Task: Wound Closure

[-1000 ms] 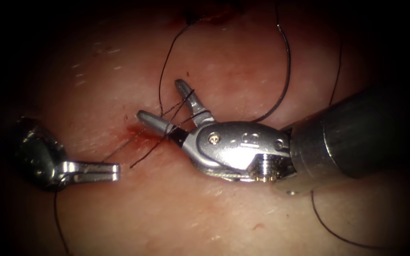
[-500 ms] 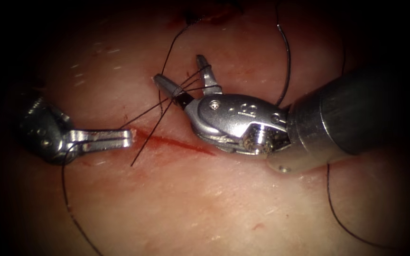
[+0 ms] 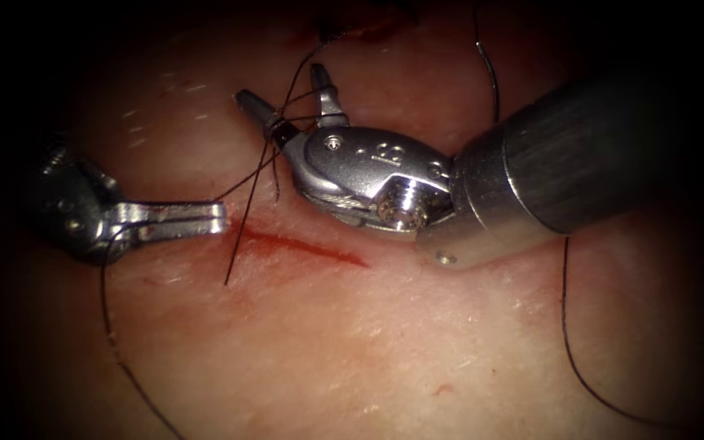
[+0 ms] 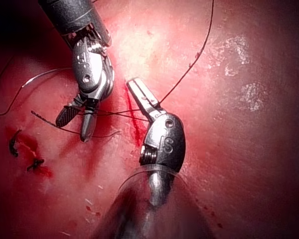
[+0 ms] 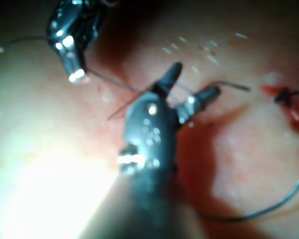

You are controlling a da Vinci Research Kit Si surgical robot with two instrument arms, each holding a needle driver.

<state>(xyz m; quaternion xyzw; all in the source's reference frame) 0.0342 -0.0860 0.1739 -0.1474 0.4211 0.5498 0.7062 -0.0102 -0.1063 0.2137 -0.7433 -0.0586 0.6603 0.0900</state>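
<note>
My right tool [image 3: 281,88] lies above the cut [image 3: 303,244] with its jaws open, and strands of thread [image 3: 287,122] are looped across both of them. Nothing is clamped between its jaws. On the cut's left end, my left tool [image 3: 215,218] is shut on the thread, which runs from its tip up to the right tool. A free thread end [image 3: 228,273] hangs down across the cut. The left wrist view has the left tool [image 4: 135,85] shut on thread beside the open right tool [image 4: 75,125]. The right wrist view has the right tool [image 5: 193,79] open with thread over it.
Red fluid lines the cut on the tissue [image 3: 352,350]. Dark earlier stitches [image 3: 344,33] sit at the far end of the wound, and the left wrist view has these stitches [image 4: 15,142] too. Long slack thread [image 3: 568,326] curves behind and below the right shaft [image 3: 580,155].
The right tool has moved up and to the left, carrying the thread loops on its open jaws. The left tool shifted right towards the cut, then moved a little up. The red cut line is now uncovered.
</note>
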